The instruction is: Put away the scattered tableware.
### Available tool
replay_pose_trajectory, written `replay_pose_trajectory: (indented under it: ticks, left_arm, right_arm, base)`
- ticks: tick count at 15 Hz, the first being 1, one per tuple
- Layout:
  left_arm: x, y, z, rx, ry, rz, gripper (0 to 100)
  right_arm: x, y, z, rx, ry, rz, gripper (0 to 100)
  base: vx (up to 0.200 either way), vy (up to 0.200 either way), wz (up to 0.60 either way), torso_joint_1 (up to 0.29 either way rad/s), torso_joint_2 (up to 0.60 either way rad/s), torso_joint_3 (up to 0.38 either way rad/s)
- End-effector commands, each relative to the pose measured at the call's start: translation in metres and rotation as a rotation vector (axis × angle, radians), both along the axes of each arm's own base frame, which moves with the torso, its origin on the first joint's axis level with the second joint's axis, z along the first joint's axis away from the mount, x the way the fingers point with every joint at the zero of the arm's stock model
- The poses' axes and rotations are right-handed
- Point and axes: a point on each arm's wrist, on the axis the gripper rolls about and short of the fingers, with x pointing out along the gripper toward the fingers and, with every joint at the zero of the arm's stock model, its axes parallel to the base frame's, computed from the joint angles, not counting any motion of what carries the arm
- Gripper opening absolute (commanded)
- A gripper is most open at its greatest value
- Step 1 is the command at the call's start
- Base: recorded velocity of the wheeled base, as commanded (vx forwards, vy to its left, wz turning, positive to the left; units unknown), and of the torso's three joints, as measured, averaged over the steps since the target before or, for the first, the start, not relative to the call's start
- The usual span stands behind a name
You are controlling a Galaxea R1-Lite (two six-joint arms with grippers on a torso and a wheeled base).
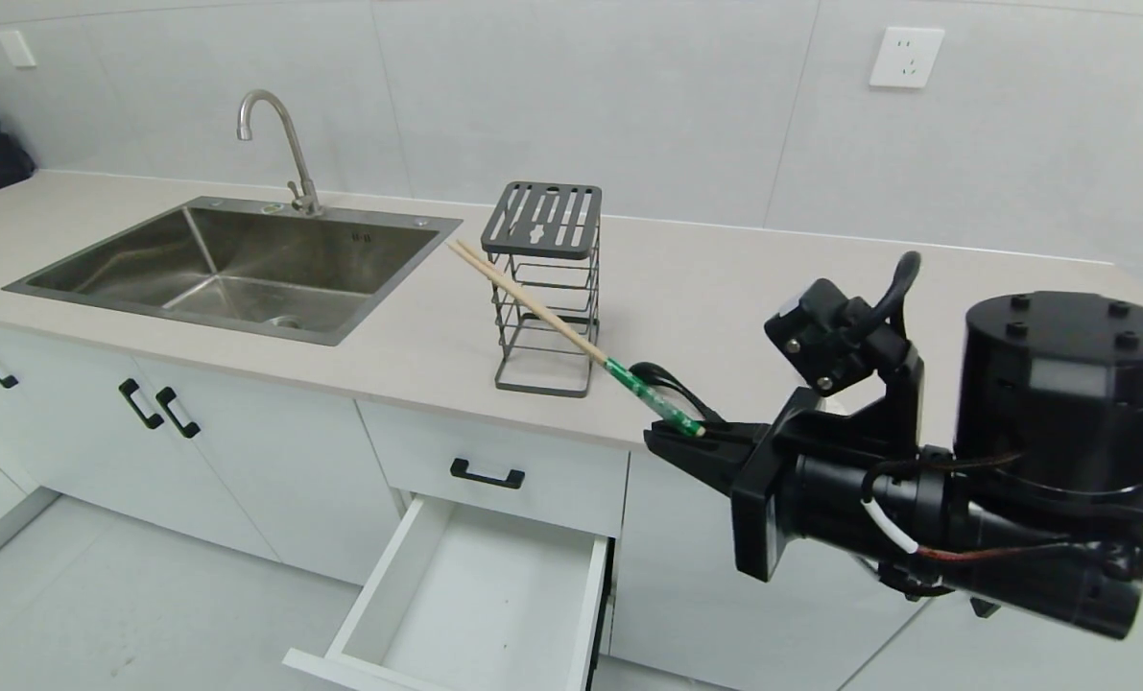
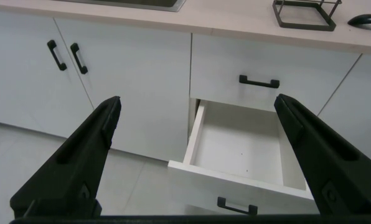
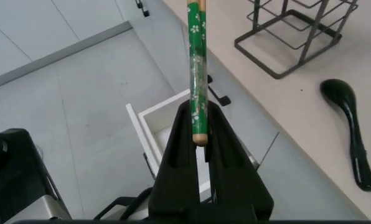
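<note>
Two wooden chopsticks with green patterned ends [image 1: 533,304] are showing together as one pair. One glossy black spoon [image 3: 353,134] is lying on the pale counter [image 1: 725,278]. One dark wire rack with a slotted top [image 1: 542,219] is standing there. One steel sink [image 1: 173,309] is sitting in the counter, with one curved metal faucet [image 1: 288,144]. One white drawer [image 1: 475,605] is standing open, and one white wall socket [image 1: 905,58] is showing.

Grey tiled wall [image 1: 629,96] at the far side, with a white socket [image 1: 906,57] high on the right. Beige countertop [image 1: 417,336] below it, holding a steel sink [image 1: 101,251] and curved faucet [image 1: 295,154] on the left. White cabinets [image 1: 273,461] with black handles [image 1: 139,403] underneath, above a pale tiled floor [image 1: 149,614].
</note>
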Motion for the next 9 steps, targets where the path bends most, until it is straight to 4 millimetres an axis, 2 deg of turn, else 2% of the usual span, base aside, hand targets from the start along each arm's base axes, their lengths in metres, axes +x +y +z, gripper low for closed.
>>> replay_pose_trajectory:
  ticks: [1,4,7,9]
  left_arm:
    - [0.0,0.0,0.0,0.0,0.001,0.0,100]
    - [0.0,0.0,0.0,0.0,0.001,0.0,100]
    - [0.0,0.0,0.0,0.0,0.001,0.0,100]
    - [0.0,0.0,0.0,0.0,0.001,0.0,100]
  right_arm:
    - [0.004,0.015,-0.015,-0.042,0.031,0.026,0]
    - [0.008,0.026,-0.031,-0.081,0.063,0.037,0]
    - [0.014,0.033,-0.031,-0.078,0.063,0.033,0]
    - [0.014,0.035,-0.04,-0.101,0.083,0.036,0]
  base:
    - [0.0,0.0,0.0,0.0,0.0,0.0]
    - [0.0,0.0,0.0,0.0,0.0,0.0]
    - [0.0,0.0,0.0,0.0,0.0,0.0]
    - [0.0,0.0,0.0,0.0,0.0,0.0]
